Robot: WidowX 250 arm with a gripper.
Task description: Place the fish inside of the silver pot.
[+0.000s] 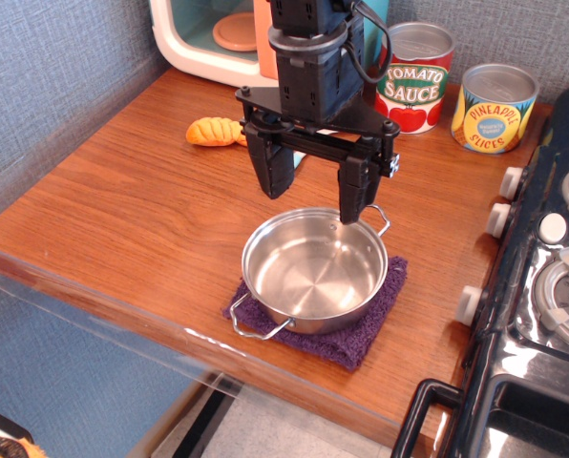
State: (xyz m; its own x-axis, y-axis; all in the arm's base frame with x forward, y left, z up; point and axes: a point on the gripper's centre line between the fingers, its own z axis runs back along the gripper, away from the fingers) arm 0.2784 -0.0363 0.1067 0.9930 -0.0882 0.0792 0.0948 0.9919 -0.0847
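The orange-yellow toy fish [216, 132] lies on the wooden table at the back, left of my arm, partly hidden behind it. The silver pot [314, 270] stands empty on a purple cloth [361, 336] near the table's front edge, with its two wire loop handles showing. My black gripper [313, 197] hangs just above the pot's far rim. It is open and empty, with the left finger [270, 172] and right finger [353, 196] spread wide. The fish is up and to the left of the gripper.
A tomato sauce can [413, 78] and a pineapple slices can [494, 107] stand at the back right. A toy microwave [222, 38] sits at the back. A black toy stove [542, 286] lines the right side. The table's front edge runs close below the pot.
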